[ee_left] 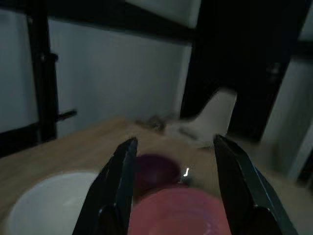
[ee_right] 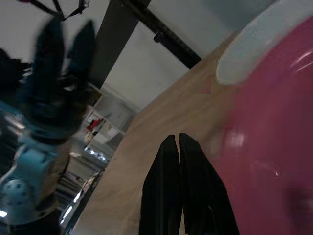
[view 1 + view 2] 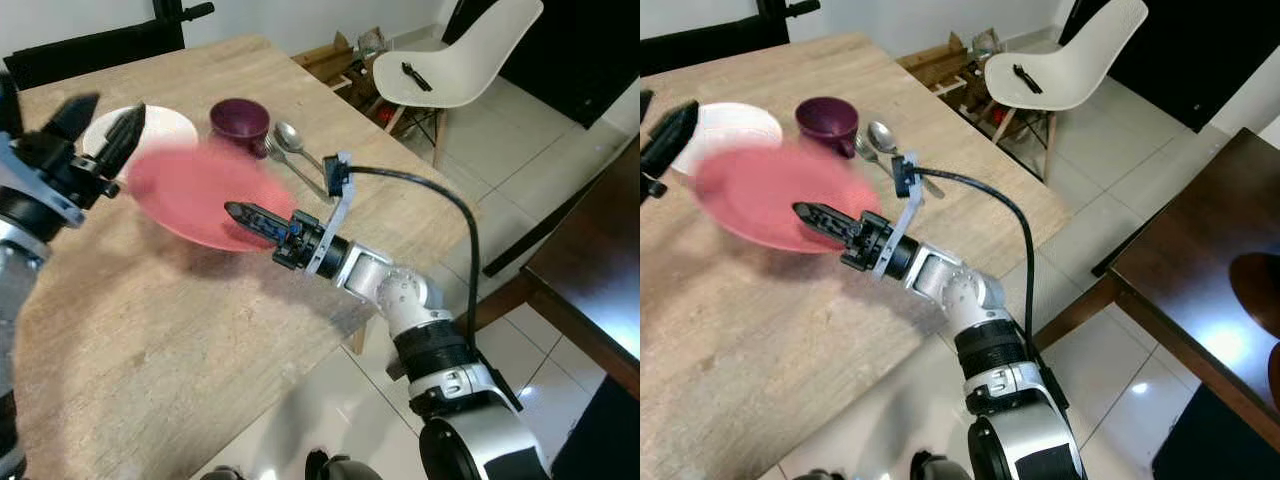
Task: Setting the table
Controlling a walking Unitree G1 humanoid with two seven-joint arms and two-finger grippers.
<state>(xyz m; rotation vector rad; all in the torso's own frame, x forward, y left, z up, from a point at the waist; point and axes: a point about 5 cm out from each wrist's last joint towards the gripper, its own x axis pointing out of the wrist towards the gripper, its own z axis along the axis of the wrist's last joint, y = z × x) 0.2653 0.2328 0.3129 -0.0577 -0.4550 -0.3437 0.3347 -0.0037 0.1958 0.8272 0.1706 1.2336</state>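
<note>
pink plate (image 3: 190,195) blurred, right gripper (image 3: 240,213) at its rim — fingers together

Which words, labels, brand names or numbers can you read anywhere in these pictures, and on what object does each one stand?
None can be read.
The pink plate, white plate, purple cup, spoon, wooden table and white chair show no lettering.
Right gripper and left gripper: no legible markings.

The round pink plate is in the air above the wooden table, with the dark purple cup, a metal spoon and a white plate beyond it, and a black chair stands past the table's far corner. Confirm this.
One detail is wrong: the chair is white, not black, as the left eye view shows. The round pink plate is in the air above the wooden table, with the dark purple cup, metal spoon and white plate beyond it.
</note>
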